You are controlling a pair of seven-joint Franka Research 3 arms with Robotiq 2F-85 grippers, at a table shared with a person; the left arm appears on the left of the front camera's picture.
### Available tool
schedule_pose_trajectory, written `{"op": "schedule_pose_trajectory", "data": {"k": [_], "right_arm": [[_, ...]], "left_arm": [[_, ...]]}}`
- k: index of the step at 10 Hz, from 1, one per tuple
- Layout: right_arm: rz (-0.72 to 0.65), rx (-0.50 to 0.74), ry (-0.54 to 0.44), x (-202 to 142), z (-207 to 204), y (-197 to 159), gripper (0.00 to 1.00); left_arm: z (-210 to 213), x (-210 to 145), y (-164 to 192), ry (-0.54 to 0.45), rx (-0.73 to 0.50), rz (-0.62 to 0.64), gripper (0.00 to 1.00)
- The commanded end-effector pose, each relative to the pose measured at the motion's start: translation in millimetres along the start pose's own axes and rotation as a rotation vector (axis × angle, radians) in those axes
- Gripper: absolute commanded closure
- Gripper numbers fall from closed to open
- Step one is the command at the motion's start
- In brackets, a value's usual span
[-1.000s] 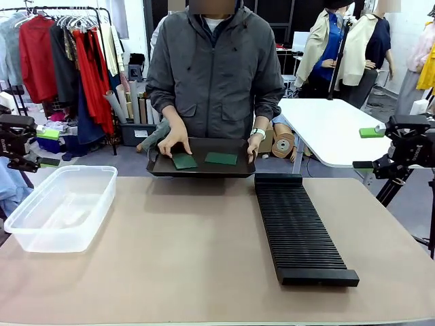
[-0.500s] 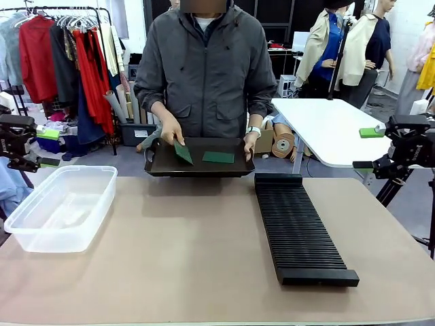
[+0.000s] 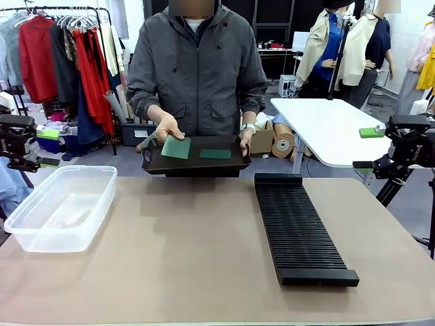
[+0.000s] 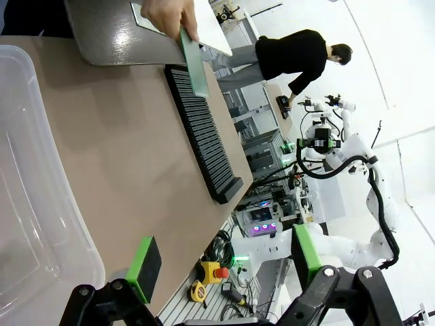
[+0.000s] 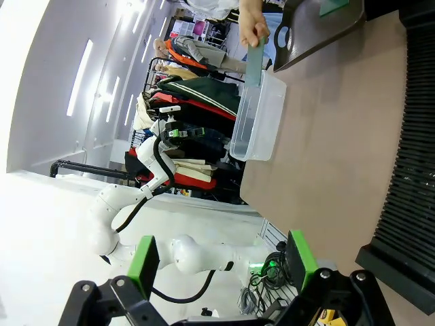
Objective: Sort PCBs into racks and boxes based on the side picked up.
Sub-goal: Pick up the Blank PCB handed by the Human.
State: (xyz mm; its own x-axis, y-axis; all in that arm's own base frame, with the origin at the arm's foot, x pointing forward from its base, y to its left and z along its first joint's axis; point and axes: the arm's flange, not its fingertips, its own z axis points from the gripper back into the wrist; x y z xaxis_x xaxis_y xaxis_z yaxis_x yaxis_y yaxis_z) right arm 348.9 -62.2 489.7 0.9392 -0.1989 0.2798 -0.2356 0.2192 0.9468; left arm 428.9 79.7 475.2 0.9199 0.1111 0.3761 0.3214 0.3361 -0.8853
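Held by a person at the far edge of the table [image 3: 177, 265]: black tray [image 3: 197, 168], one PCB [image 3: 215, 154] lying flat in its right half. Second PCB [image 3: 176, 147] raised off the left half, tilted, pinched at its edge by the person's hand [image 3: 166, 127]; other hand [image 3: 245, 139] gripping the tray's right rim. On the table at left: clear tub [image 3: 20, 234]. At right: long black rack [image 3: 299, 227], slots crosswise, far end near the tray. Left gripper [image 3: 47, 148] and right gripper [image 3: 367, 148] out beyond the table's sides, jaws spread wide. Behind: clothes rail [image 3: 61, 10] with hung garments, white table [image 3: 326, 129].
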Motion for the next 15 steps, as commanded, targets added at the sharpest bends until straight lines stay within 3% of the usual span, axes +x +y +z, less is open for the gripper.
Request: {"op": "schedule_pose_trajectory", "data": {"k": [1,5,10,15], "right_arm": [[-0.017,0.004,-0.006,1,0,3,0.00],[-0.017,0.004,-0.006,1,0,3,0.00],[-0.017,0.004,-0.006,1,0,3,0.00],[-0.017,0.004,-0.006,1,0,3,0.00]], "left_arm": [[2,0,-1,-0.001,-0.006,0.000,0.00],[-17,31,21,0.035,-0.071,-0.009,0.00],[-69,65,80,0.159,-0.221,0.051,0.00],[-133,72,122,0.196,-0.341,0.140,0.00]]}}
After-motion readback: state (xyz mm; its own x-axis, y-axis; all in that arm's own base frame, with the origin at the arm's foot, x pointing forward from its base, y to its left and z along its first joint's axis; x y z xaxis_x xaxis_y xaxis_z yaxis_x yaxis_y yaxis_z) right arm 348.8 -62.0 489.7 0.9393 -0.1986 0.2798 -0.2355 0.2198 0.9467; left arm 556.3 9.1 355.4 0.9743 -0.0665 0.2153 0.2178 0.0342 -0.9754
